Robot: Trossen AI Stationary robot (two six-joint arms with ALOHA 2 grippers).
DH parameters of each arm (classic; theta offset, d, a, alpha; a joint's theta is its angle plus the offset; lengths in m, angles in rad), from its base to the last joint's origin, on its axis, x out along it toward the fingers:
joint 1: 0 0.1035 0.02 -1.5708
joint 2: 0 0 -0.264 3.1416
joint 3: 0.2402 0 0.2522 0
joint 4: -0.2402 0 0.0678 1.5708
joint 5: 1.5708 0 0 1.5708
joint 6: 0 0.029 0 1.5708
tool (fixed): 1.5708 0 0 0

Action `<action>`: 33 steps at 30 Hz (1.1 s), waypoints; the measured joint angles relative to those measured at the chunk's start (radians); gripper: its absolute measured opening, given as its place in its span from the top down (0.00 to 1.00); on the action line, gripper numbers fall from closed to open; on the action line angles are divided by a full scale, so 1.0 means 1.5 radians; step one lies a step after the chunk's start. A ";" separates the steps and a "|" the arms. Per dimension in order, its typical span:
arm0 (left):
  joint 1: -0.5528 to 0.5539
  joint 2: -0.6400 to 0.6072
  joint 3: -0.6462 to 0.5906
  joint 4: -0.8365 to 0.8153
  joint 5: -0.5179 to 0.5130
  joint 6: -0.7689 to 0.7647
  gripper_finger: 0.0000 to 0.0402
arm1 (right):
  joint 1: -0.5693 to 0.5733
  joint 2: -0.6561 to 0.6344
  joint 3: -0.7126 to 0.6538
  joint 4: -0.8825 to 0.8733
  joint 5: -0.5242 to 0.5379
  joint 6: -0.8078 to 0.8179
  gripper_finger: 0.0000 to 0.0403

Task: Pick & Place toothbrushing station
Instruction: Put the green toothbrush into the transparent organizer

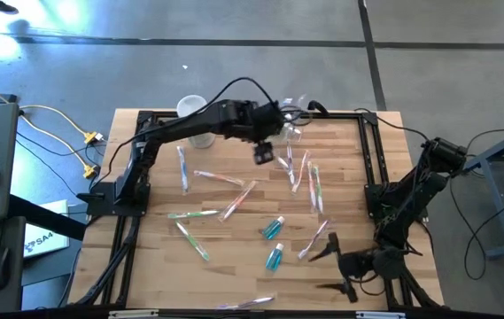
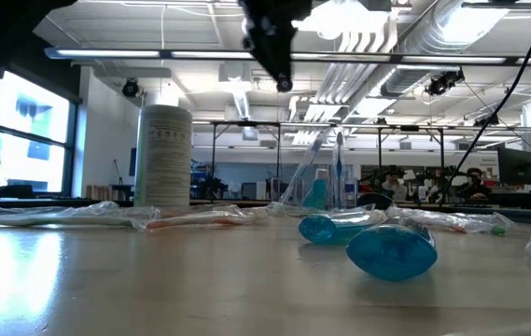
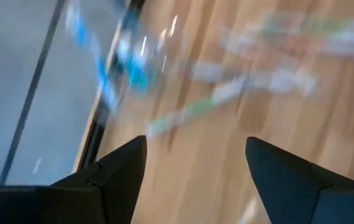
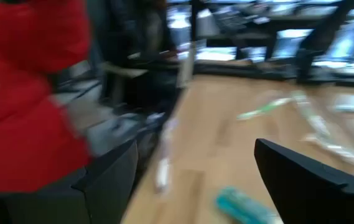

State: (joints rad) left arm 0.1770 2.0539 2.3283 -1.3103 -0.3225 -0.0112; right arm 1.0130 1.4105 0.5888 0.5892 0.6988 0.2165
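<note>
Your left gripper point(image 1: 264, 152) hangs above the surface point(image 1: 234, 266) near its far edge with its fingers point(image 3: 117, 171) spread apart and nothing between them. The clear station point(image 1: 292, 127) sits just beyond it at the far edge, right of the whitish cylinder point(image 1: 191, 108), while wrapped toothbrushes point(image 1: 220, 178) and two blue bottles point(image 1: 274, 228) lie scattered mid-surface. Your right gripper point(image 1: 338, 266) moves well above the surface at the near right corner, its fingers point(image 4: 301, 174) released and empty.
</note>
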 joint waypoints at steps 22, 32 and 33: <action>-0.200 -0.057 -0.280 -0.176 0.069 -0.224 0.33 | -0.139 0.000 0.000 -0.148 -0.008 0.033 0.22; -0.275 -0.243 -0.513 -0.094 0.021 -0.345 0.33 | -0.239 0.000 0.001 -0.288 -0.020 0.098 0.24; -0.281 -0.269 -0.540 -0.054 0.021 -0.343 0.33 | -0.249 0.000 0.001 -0.290 -0.024 0.096 0.24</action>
State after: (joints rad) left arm -0.2440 1.6505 1.5176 -1.3916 -0.2915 -0.5259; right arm 0.6389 1.4105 0.5900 0.1545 0.6626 0.3605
